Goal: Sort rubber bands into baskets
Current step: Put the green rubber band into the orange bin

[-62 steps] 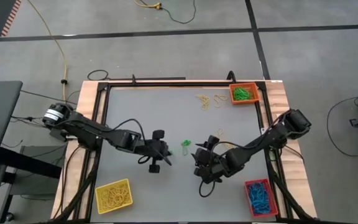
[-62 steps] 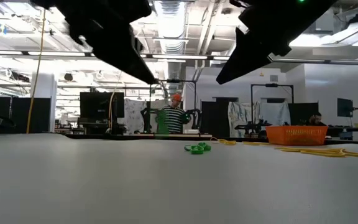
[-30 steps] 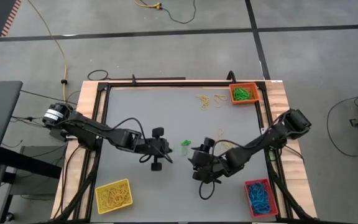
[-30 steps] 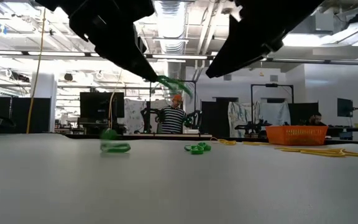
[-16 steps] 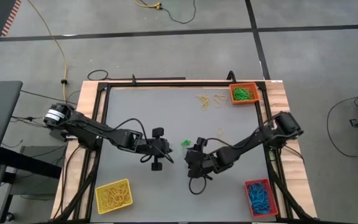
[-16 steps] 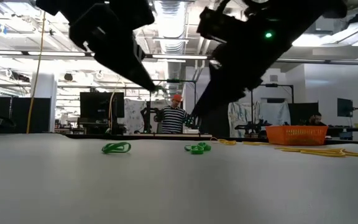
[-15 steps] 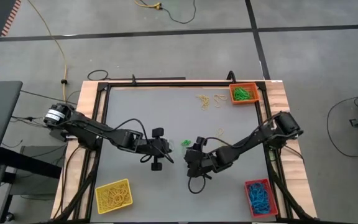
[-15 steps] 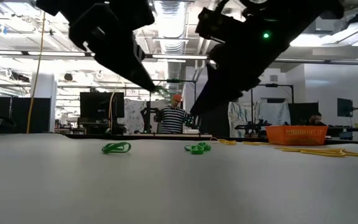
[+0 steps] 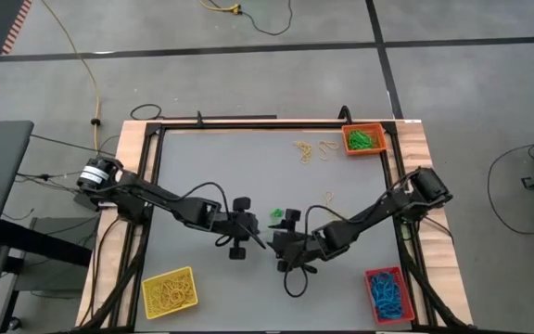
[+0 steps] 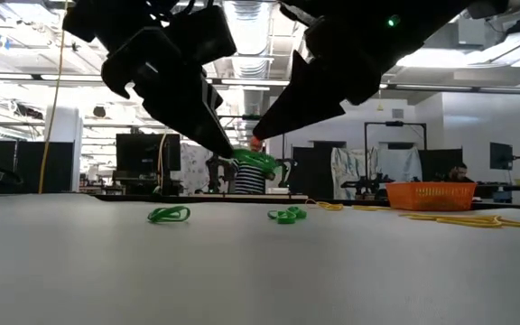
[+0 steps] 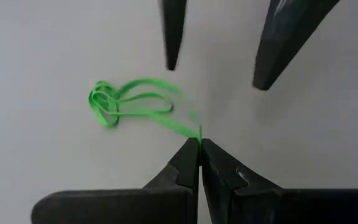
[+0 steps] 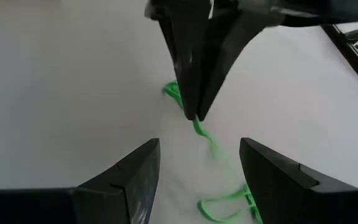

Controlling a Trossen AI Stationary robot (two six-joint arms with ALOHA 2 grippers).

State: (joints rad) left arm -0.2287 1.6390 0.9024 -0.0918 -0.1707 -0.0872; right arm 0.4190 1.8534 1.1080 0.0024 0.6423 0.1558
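While I scan from the left, I see the yellow basket (image 9: 168,291) at the table's near left corner, full of yellow bands. My left gripper (image 11: 199,144) is pinched tight on a green rubber band (image 10: 256,161), lifted above mid-table. My right gripper (image 12: 196,163) faces it, fingers spread wide around the dangling band. 2 more green bands (image 10: 169,215) lie on the surface below. Loose yellow bands (image 9: 308,149) sit beside the orange basket (image 9: 363,139); the red basket (image 9: 387,293) holds blue ones.
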